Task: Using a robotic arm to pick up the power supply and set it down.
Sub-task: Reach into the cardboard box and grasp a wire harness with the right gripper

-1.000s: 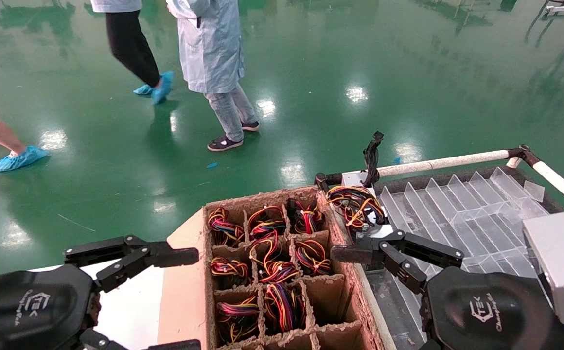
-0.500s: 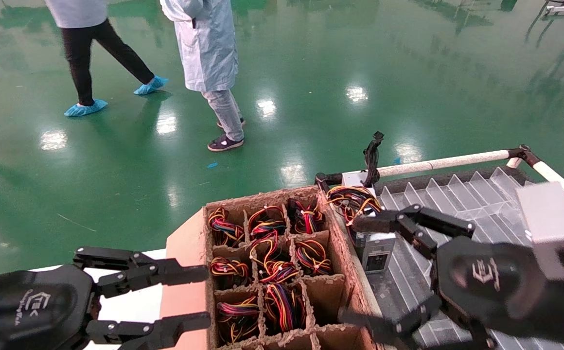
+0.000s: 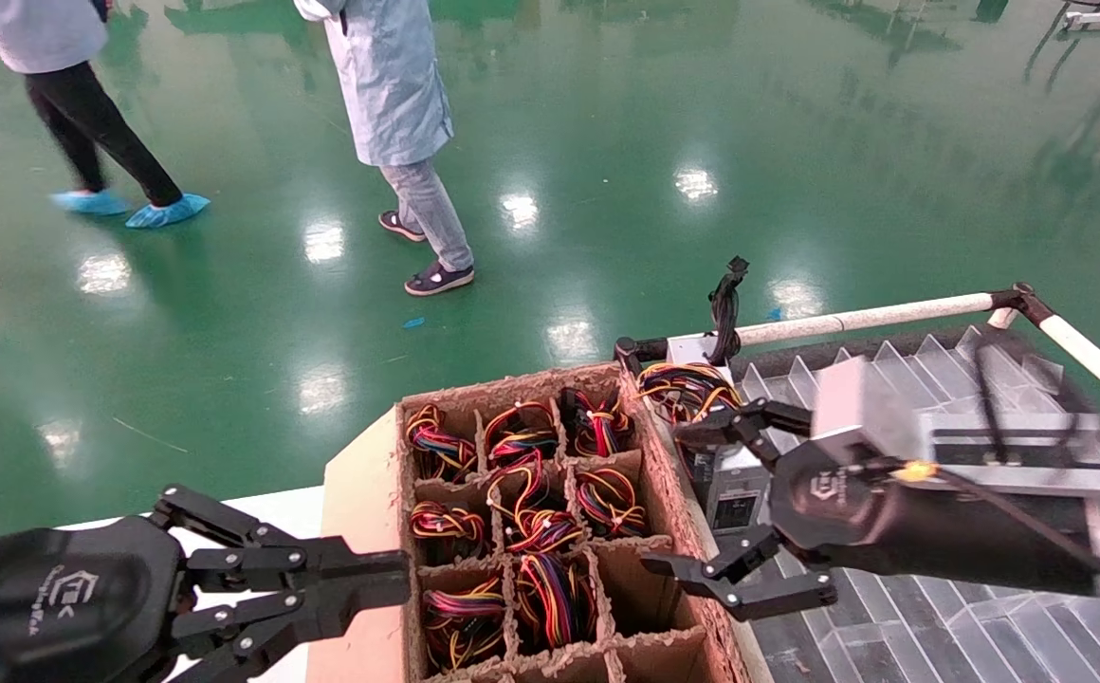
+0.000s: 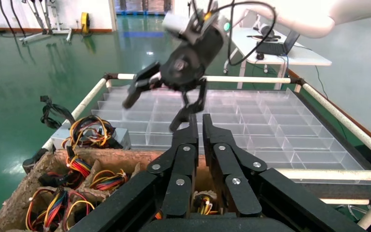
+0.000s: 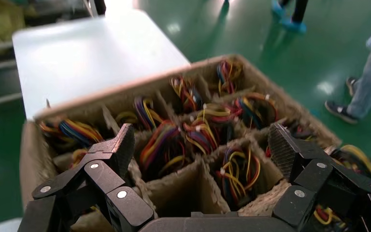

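The power supply shows only as a red, yellow and orange wire coil (image 3: pixel 610 501) in a right-hand cell of the cardboard box (image 3: pixel 363 531); its grey body is hidden in the cell. In the right wrist view the coil (image 5: pixel 244 170) lies just beyond the fingers, beside an empty cell. The robotic arm is my right one. Its gripper (image 3: pixel 694 503) hangs open over the box's right wall, with nothing between the jaws. My left gripper (image 3: pixel 400 581) is shut and empty at the box's near left side.
Another grey unit (image 3: pixel 732 486) with yellow-orange wires and a black cable stands on the clear partitioned tray (image 3: pixel 901 398) right of the box. Other cells hold wire bundles. A white rail (image 3: pixel 872 315) borders the tray. Two people (image 3: pixel 398 95) are on the green floor beyond.
My right gripper swung left and turned toward the cardboard box, still open. The left gripper's fingers closed. The people walked further left.
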